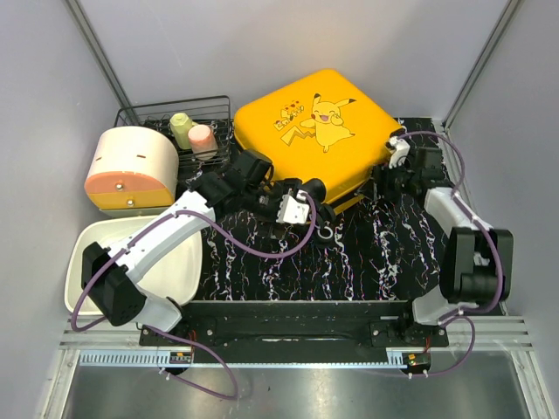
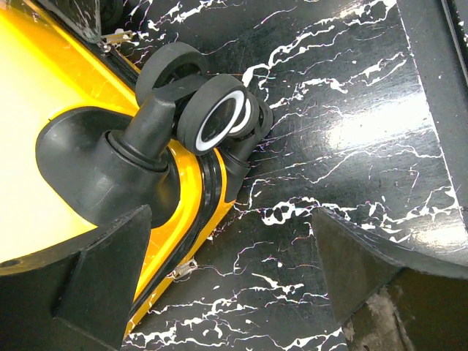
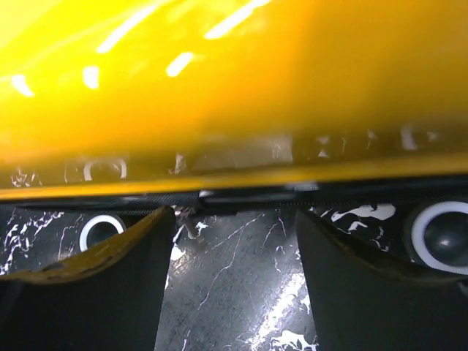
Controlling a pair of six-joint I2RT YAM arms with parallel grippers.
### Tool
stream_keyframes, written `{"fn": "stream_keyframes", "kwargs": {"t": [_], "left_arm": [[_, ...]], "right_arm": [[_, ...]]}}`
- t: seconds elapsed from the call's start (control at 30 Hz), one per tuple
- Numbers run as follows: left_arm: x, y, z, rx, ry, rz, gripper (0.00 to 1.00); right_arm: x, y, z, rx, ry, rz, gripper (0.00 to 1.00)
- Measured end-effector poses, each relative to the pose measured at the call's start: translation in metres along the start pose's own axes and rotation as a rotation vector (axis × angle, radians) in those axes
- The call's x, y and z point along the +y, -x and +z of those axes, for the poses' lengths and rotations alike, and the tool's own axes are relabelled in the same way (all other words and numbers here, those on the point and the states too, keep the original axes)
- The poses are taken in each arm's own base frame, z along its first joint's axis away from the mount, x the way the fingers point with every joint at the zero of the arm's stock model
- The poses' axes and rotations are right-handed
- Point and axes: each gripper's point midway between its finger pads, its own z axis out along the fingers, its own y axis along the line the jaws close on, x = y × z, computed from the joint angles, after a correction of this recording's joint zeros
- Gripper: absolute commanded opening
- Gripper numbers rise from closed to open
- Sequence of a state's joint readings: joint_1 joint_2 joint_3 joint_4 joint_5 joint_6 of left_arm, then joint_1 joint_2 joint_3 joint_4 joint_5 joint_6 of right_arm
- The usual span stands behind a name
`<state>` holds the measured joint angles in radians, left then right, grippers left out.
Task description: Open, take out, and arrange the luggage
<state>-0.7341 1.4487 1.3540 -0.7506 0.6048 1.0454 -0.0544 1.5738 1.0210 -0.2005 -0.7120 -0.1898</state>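
On the black marbled mat [image 1: 384, 244], the closed yellow suitcase [image 1: 314, 131] lies far-centre. The left gripper [image 2: 227, 256] by a wheel [image 2: 219, 117] and the right gripper [image 3: 234, 248] at the zipper [image 3: 241, 199] both gape empty; a clumsy push could slide it.

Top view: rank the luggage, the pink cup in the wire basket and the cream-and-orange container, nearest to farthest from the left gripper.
1. luggage: right beside the left gripper, at its near corner.
2. pink cup: behind and to the left.
3. cream-and-orange container: far left.
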Motion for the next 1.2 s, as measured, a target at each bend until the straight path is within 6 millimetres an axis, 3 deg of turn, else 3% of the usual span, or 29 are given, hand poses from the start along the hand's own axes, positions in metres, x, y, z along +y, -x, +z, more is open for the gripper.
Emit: {"fn": "stream_keyframes", "kwargs": {"t": [0.07, 0.2, 0.27, 0.6, 0.87, 1.0, 1.2], "left_arm": [[0.001, 0.001, 0.0, -0.002, 0.004, -0.001, 0.95], [0.001, 0.0, 0.0, 0.0, 0.006, -0.008, 0.95], [0.0, 0.001, -0.001, -0.001, 0.006, -0.018, 0.95], [-0.001, 0.001, -0.001, -0.002, 0.006, -0.056, 0.95], [-0.001, 0.001, -0.001, -0.002, 0.006, -0.065, 0.94], [-0.001, 0.001, -0.001, -0.002, 0.006, -0.064, 0.93], [-0.001, 0.001, -0.001, -0.002, 0.007, -0.064, 0.93]], "right_arm": [[0.003, 0.005, -0.014, -0.057, -0.007, -0.038, 0.74], [0.029, 0.012, -0.049, -0.176, -0.004, -0.135, 0.73], [0.038, 0.014, -0.056, -0.218, 0.003, -0.179, 0.7], [0.011, -0.024, -0.018, -0.124, 0.016, -0.125, 0.67], [0.016, -0.04, 0.0, -0.094, 0.123, -0.095, 0.66], [0.019, -0.045, 0.005, -0.082, 0.166, -0.087, 0.55], [0.024, -0.036, 0.006, -0.099, 0.217, -0.133, 0.38]]}}
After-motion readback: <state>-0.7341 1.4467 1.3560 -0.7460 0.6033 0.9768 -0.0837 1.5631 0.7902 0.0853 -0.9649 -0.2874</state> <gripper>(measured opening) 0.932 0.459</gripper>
